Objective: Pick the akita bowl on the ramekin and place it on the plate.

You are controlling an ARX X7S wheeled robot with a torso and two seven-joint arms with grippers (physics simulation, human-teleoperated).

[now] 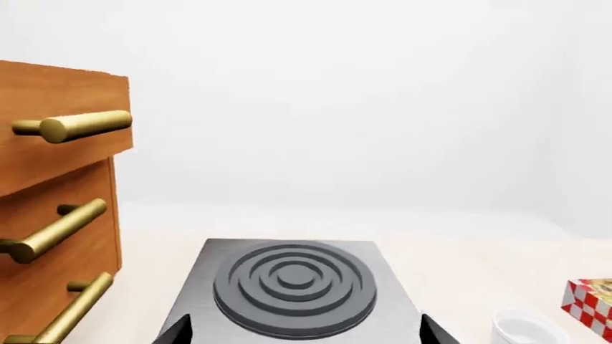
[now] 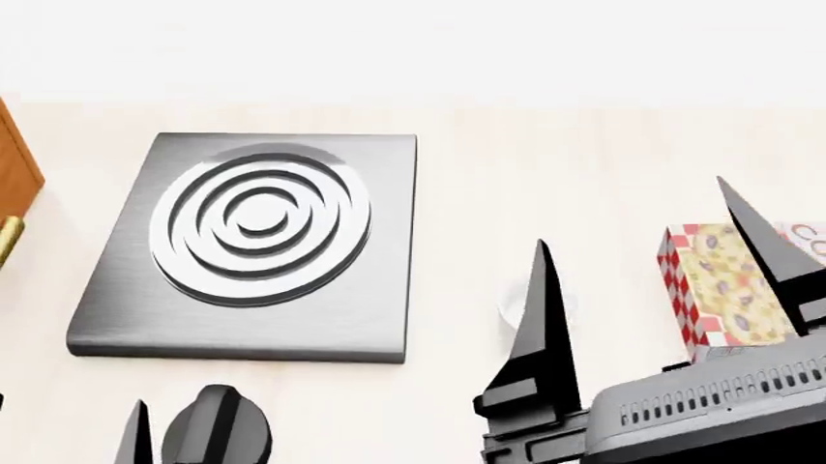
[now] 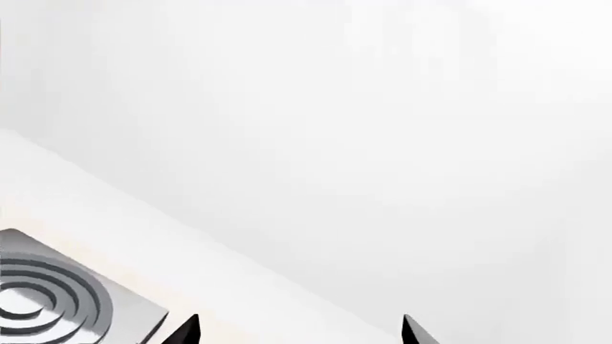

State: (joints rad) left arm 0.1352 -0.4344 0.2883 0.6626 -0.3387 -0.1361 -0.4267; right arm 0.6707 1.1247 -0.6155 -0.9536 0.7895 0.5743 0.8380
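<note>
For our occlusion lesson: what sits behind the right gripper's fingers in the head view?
A small white ramekin, mostly covered, and a red-checked box, partly covered. The ramekin's contents are hidden.

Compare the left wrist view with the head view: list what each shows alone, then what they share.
The left wrist view shows more of the wooden drawer fronts, with three brass handles. Only the head view shows the right gripper, open and empty, and a black knob. Both show the stove burner plate, the checkered box and a small white cup, partly hidden in the head view.
</note>
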